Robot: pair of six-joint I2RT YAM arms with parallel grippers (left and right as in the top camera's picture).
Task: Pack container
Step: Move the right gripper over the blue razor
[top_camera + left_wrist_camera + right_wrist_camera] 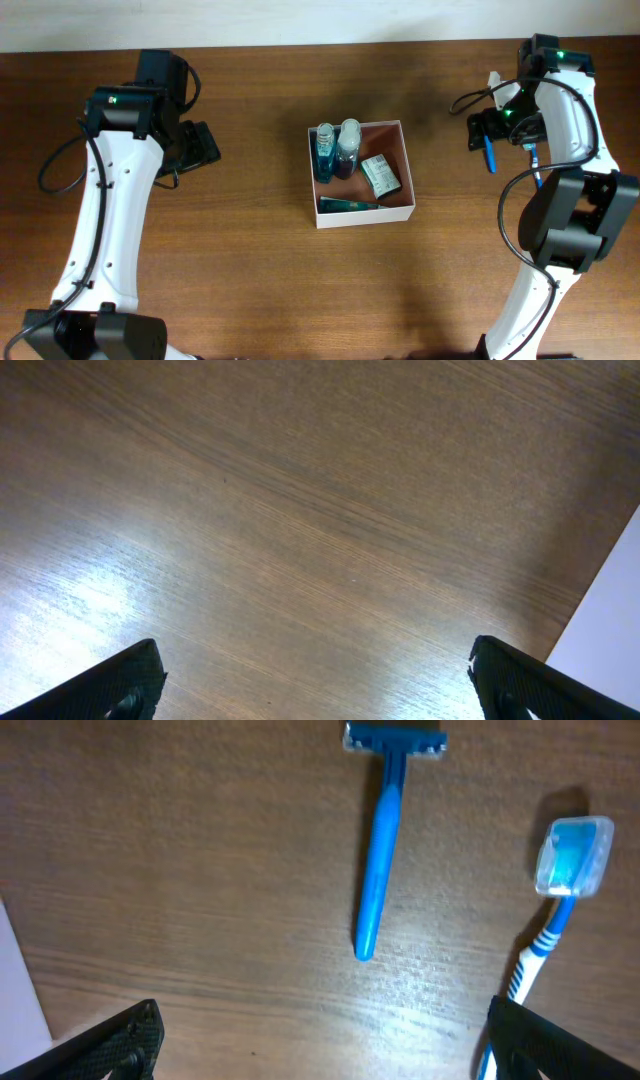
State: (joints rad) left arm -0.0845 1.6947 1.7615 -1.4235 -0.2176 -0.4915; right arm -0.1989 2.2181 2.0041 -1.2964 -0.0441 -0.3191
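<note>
The container (366,213), a square white-walled box with a pinkish-brown inside, sits mid-table. It holds two blue bottles (335,150), a small green-and-white box (380,175) and a teal tube (350,203). A blue razor (380,850) and a blue-and-white toothbrush (560,890) with a clear head cap lie on the wood to the container's right. My right gripper (325,1040) is open and empty above them, its right finger over the toothbrush handle. In the overhead view the razor (489,155) lies just below that gripper (482,128). My left gripper (315,680) is open and empty over bare wood, far left of the container (200,145).
The wooden table (250,260) runs across the whole view. Its far edge meets a pale wall at the top (300,20). The container's white wall shows in the left wrist view (610,620).
</note>
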